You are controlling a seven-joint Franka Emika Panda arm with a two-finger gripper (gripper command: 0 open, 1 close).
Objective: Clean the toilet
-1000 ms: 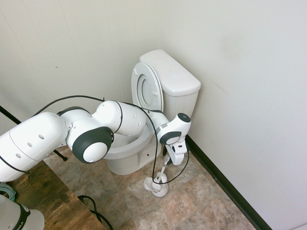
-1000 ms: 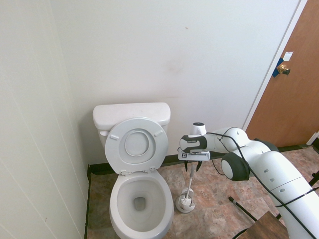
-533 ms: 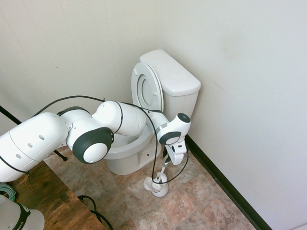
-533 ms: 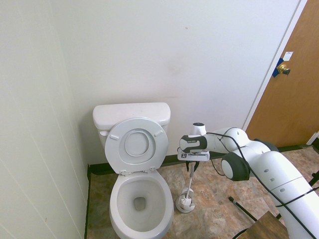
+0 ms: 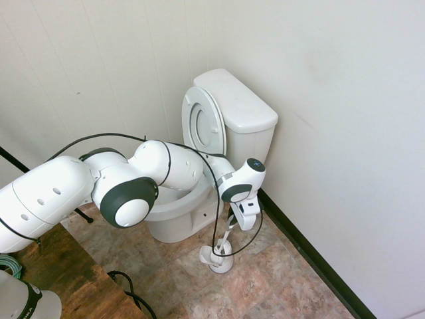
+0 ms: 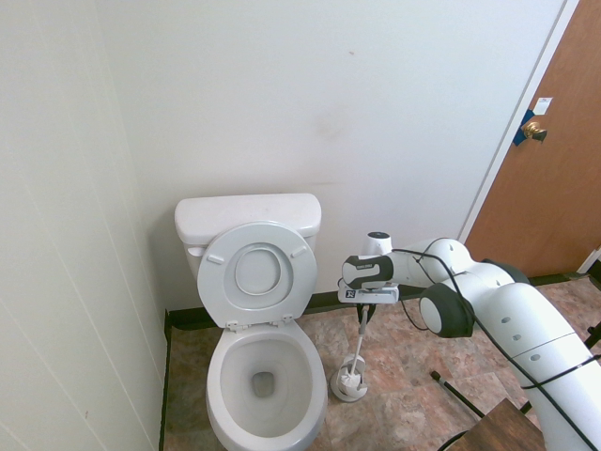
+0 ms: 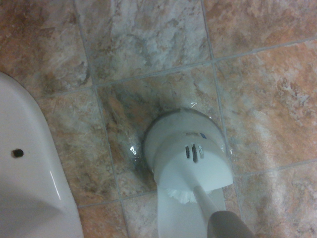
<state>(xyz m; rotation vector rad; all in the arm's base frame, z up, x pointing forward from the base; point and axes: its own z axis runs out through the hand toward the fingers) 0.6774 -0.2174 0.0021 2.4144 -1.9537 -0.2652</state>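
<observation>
Gripping the thin brush handle (image 6: 361, 336), the robot's gripper (image 6: 365, 310) is clamped shut above the brush holder (image 6: 348, 383) on the tiled floor (image 6: 404, 404) beside the open toilet (image 6: 263, 376)

Little print can be read here. On the arm's lowest white segment (image 5: 18, 307), at the bottom left corner of the first exterior view, dark capital letters run up the casing, and only the ending "KA" can be made out. A small black-and-white label (image 6: 349, 294) sits on the gripper (image 6: 365, 314) body, right of the toilet (image 6: 255, 310), too small to read, and the white tag (image 6: 545, 105) on the door (image 6: 540, 178) above the knob shows no legible writing.
</observation>
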